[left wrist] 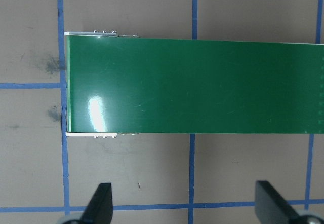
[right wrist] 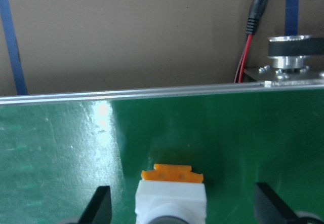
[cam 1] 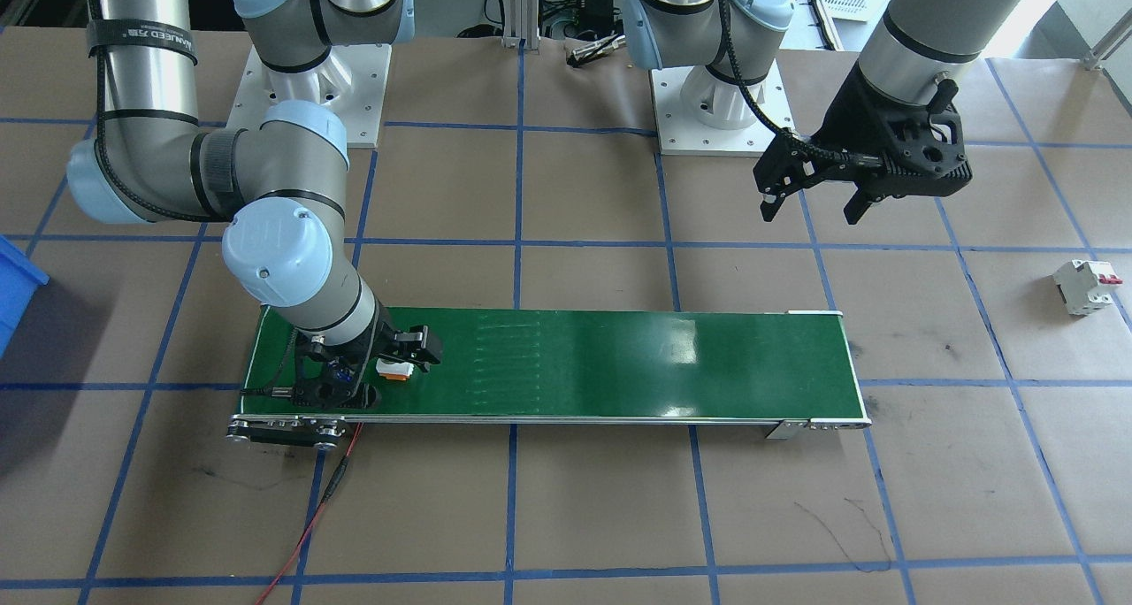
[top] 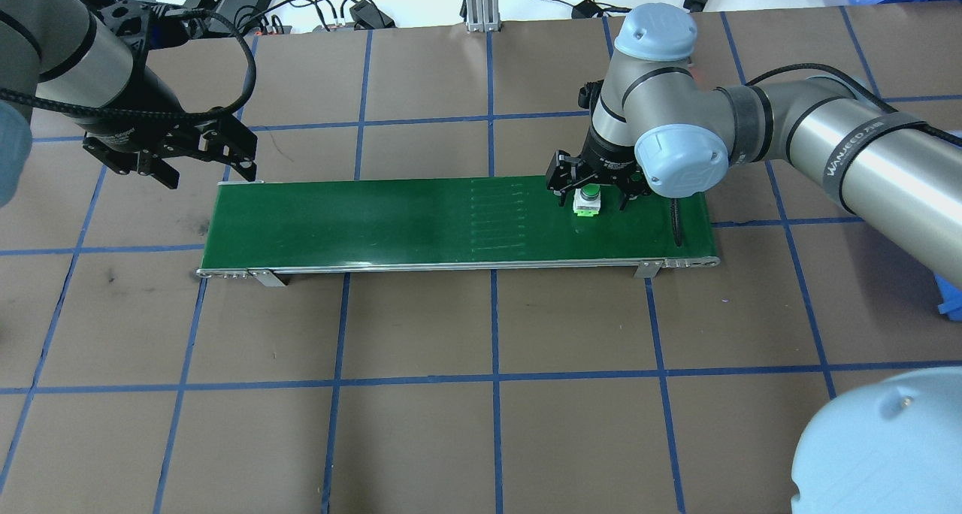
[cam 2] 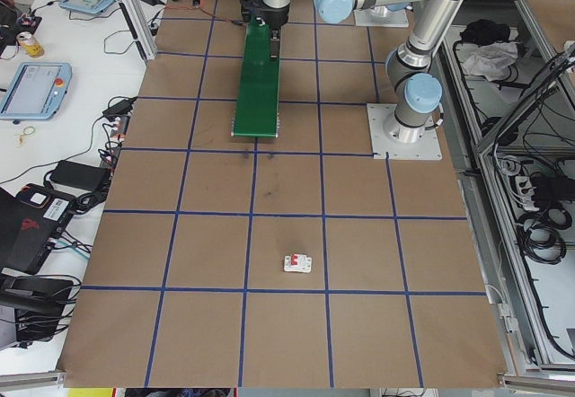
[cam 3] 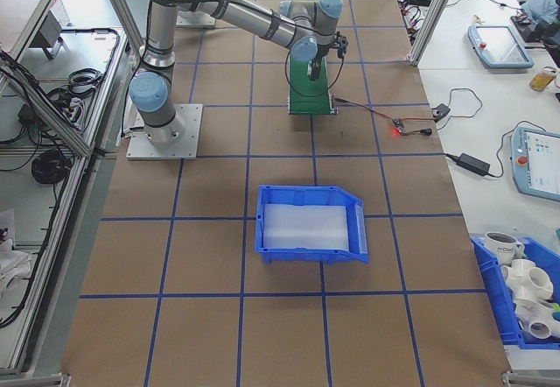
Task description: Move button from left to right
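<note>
A brown worktop [top: 481, 394] gridded with blue tape carries a green conveyor belt [top: 391, 221]. The button [top: 587, 201] stands at the belt's right end, straddled untouched by the spread right gripper [top: 594, 191]. The left gripper [top: 199, 161] is held wide above the left end.

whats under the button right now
The button stands on the green conveyor belt, between the open fingers of the right gripper. Its body covers the patch of belt directly beneath.
</note>
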`<state>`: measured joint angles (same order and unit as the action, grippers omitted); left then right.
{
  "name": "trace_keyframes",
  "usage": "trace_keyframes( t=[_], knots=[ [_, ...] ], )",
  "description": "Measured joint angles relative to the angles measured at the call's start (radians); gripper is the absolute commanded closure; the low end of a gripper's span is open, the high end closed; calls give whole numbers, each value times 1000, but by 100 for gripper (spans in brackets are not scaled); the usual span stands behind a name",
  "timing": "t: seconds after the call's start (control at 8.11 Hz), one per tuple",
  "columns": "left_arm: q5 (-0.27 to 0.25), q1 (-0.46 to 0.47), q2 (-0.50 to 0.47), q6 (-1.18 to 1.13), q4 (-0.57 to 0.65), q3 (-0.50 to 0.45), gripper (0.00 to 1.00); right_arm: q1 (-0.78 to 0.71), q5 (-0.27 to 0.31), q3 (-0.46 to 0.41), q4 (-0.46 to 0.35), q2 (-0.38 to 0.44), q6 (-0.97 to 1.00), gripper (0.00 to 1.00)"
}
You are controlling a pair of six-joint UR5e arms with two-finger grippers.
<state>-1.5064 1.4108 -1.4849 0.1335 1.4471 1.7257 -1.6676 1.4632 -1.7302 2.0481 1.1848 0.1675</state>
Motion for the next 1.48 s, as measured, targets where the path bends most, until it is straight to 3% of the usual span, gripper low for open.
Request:
trace_keyframes(
  t=[0.12,0.25,0.74,1.11,1.48],
  knots=[
    [0,0,0,0,-2,0,0,0,11,-4,1,-2,-8,80],
    [1,0,0,0,-2,0,0,1,19,-5,1,-3,-19,100],
    [0,0,1,1,-2,0,0,62,86,6,-14,19,-125,100],
    [0,0,2,0,-3,0,0,273,101,57,-89,80,-394,100],
    [0,0,3,1,-3,0,0,509,165,127,-113,99,-778,100]
  ],
)
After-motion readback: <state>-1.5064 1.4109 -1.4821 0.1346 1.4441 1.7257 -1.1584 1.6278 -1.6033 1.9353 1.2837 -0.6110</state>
